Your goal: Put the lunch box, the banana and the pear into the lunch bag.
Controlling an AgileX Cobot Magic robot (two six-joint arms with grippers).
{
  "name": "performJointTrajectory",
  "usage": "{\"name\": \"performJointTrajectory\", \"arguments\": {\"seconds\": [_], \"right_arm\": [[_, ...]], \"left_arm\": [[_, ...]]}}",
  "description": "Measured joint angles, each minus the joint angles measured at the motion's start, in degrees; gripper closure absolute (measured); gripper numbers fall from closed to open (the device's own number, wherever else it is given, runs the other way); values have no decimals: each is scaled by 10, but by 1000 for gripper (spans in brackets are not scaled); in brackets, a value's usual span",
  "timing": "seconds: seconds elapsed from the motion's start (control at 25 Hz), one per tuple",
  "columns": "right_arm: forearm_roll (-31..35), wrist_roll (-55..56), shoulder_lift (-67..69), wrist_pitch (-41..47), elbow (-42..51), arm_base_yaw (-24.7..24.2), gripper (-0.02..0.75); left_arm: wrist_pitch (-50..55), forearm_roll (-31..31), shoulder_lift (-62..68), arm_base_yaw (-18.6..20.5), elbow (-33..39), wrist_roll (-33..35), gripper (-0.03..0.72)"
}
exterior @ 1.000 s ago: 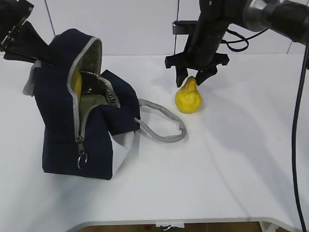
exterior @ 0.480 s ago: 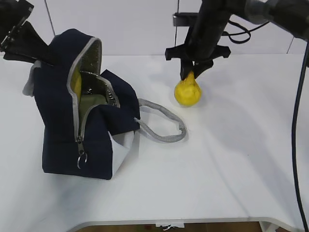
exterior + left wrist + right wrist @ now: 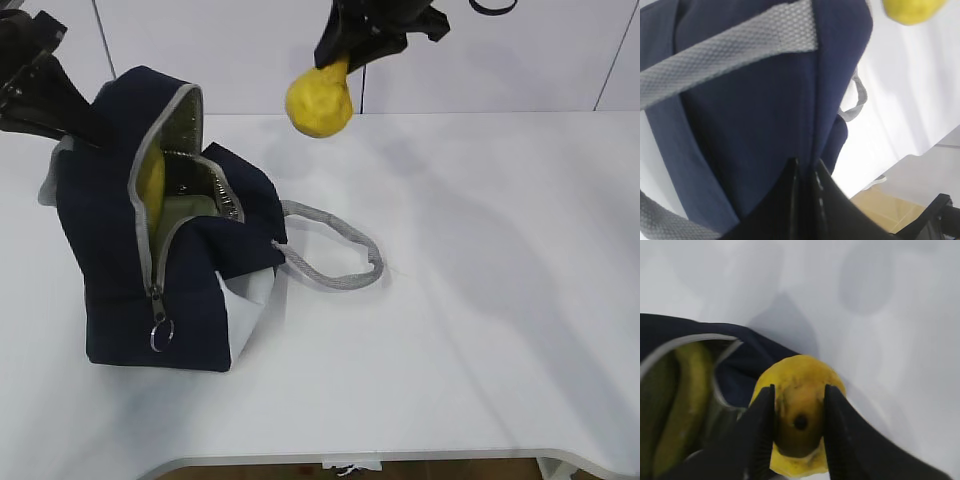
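Desk [image 3: 480, 330] surface near the front edge is bare white, and at about 9 o'clock from its middle stands the lunch bag [image 3: 190, 300], with the zipper open and the mouth gaping upward. Inside the bag I can see the banana [image 3: 150, 180] leaning against the left wall, and a sage-green surface beside it which I judge to be the lunch box [image 3: 190, 210]; so two of the three things seem to be already in.

One grey handle [image 3: 335, 255] of the bag lies loose on the desk, at 3 o'clock from the mouth.

What changed: a second ago the pear [image 3: 318, 100] sat on the desk with the right gripper [image 3: 345, 62] open around its top. Now this gripper is clamped on the narrow top and the pear hangs in the air, at about 1 o'clock from the bag mouth, well clear of the desk. Only the carry and the drop are left, in my judgement.

At the far left, around 10 o'clock, the left gripper [image 3: 805, 172] is pinched together on the blue fabric of the bag, holding it up
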Motion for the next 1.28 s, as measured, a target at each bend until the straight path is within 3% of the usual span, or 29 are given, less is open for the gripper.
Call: {"name": "performJointTrajectory", "arguments": {"seconds": [0.2,0.8,1.28], "right_arm": [[100,-24,-12,0,12,16,511],[136,-47,43,-2,37,100,512],[167,-56,74,-119,37,107,344]], "left_arm": [[0,4,0,0,0,0,693],[1,-1,0,0,0,0,693],[1,-2,0,0,0,0,693]]}}
